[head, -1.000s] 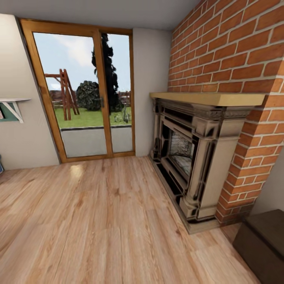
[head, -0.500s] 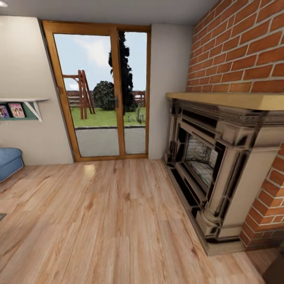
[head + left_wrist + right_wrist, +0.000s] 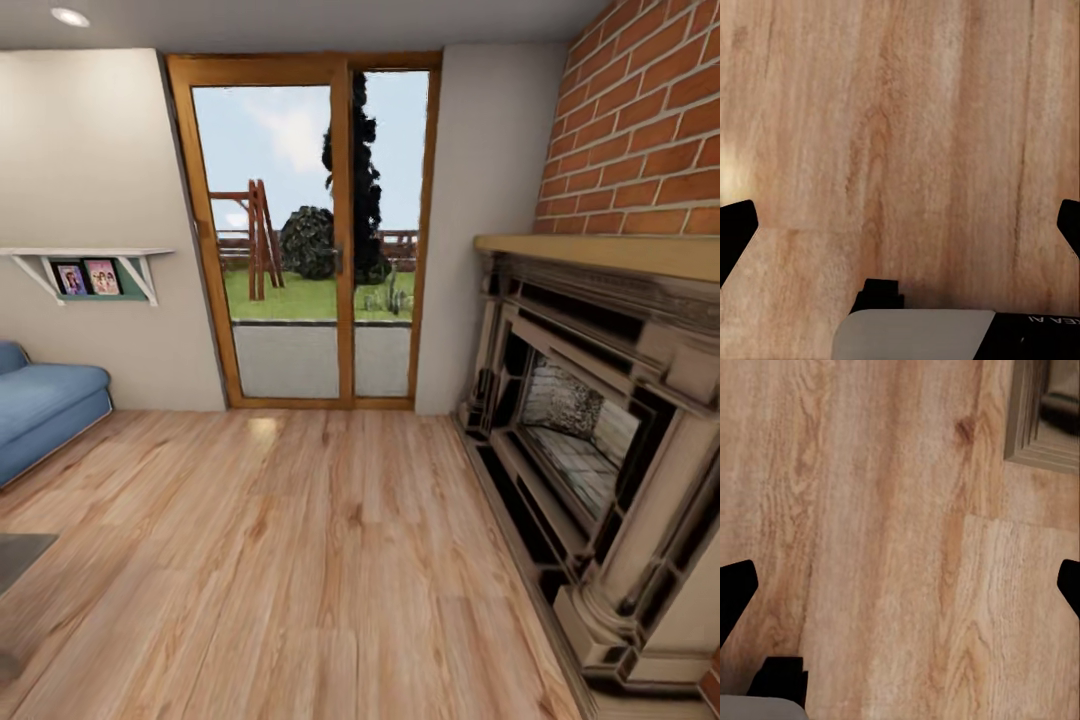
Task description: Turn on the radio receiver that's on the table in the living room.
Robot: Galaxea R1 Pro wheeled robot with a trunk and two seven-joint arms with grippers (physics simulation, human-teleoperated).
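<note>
Living room (image 3: pixel 300 560): lt wood planks, brick fireplace (image 3: pixel 600 440).

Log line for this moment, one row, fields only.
phase: in transit | ahead: glass door | right: fireplace | left: blue sofa | left claw: open | right claw: open | held: nothing

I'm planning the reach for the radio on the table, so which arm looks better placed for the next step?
Left, tentatively. The head view shows a grey table corner and the blue sofa at the robot's left, the fireplace at its right. Both wrist views show open fingers over bare floor.
</note>
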